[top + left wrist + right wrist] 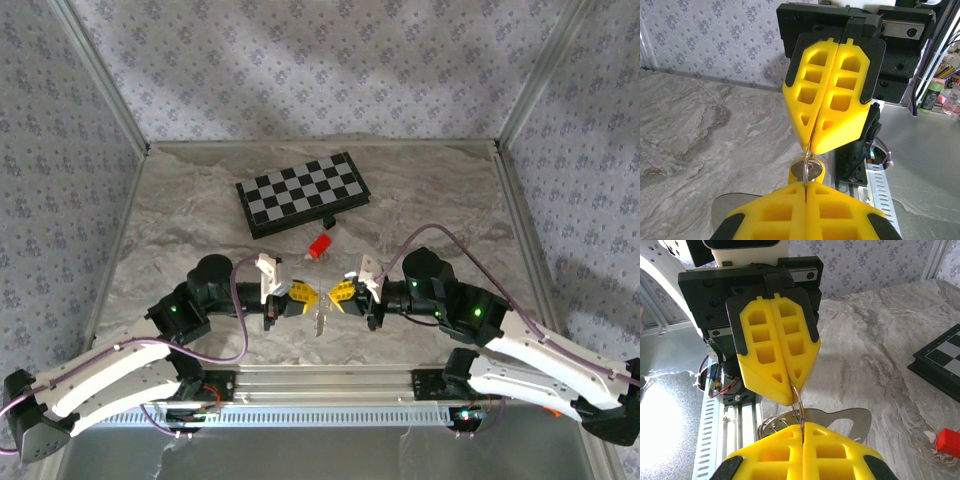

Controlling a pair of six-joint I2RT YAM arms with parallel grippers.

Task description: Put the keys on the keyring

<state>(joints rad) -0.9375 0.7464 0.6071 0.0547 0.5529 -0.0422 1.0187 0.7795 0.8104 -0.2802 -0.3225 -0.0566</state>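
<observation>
The left gripper (303, 298), its chunky yellow plastic fingers pressed together, pinches one side of the thin silvery metal keyring (798, 399), which is held in the air above the grey marbled tabletop (180, 230), just in front of the arm bases. Below it dangle the small silvery metal keys (318, 320). The left wrist view shows the yellow-headed key (810, 171) right against the wire, and the right wrist view shows a flat silvery metal piece (840, 421), probably another key, beside some loose wire coils. The right gripper (335, 294), its yellow fingers likewise closed, clamps the other side of the keyring, tip almost against tip. The main risk, I judge, is the two grips pulling against each other: too much tension could bend the wire or drag it out of one soft pad, dropping the whole bundle. With so little wire exposed between the tips, a key could also jam there, and I cannot tell whether every key is actually threaded on.
</observation>
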